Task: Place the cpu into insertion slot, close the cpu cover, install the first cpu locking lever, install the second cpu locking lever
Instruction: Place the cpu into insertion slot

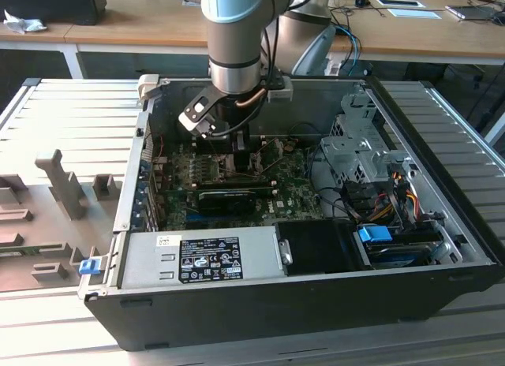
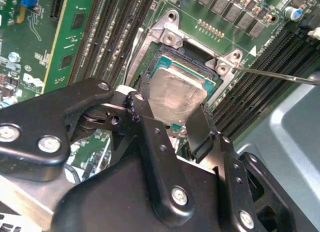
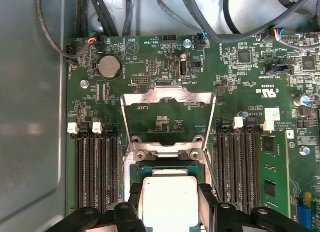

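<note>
In the exterior view, a grey moulded tray [image 1: 55, 192] lay on the tabletop [image 1: 47, 319] at that view's left, just beside the open computer case [image 1: 300, 303]. The power supply [image 1: 201, 255] sat along the case's near wall. My arm reached down into the case, and my hand [image 1: 237, 141] was low over the green motherboard [image 1: 288, 200]. A drive cage [image 1: 355, 149] and a bundle of coloured cables [image 1: 394, 196] filled the exterior view's right end of the case.

In the first wrist view, one bank of long memory slots [image 3: 97, 167] ran beside the socket and another bank [image 3: 240, 167] ran on its other side. Between them the cpu cover [image 3: 167, 96] stood raised on its hinge, with the board showing through its window.

In both wrist views my hand [image 2: 168, 109] [image 3: 171, 194] was open around the cpu [image 2: 177, 94] [image 3: 170, 204], with a black finger [image 2: 137, 106] beside each of two opposite edges. The chip lay level within the insertion slot [image 2: 176, 53], metal top up; I could not tell whether it was fully seated. In the second wrist view, a thin metal lever [image 2: 280, 74] stuck out from the socket's corner across the nearby slots.
</note>
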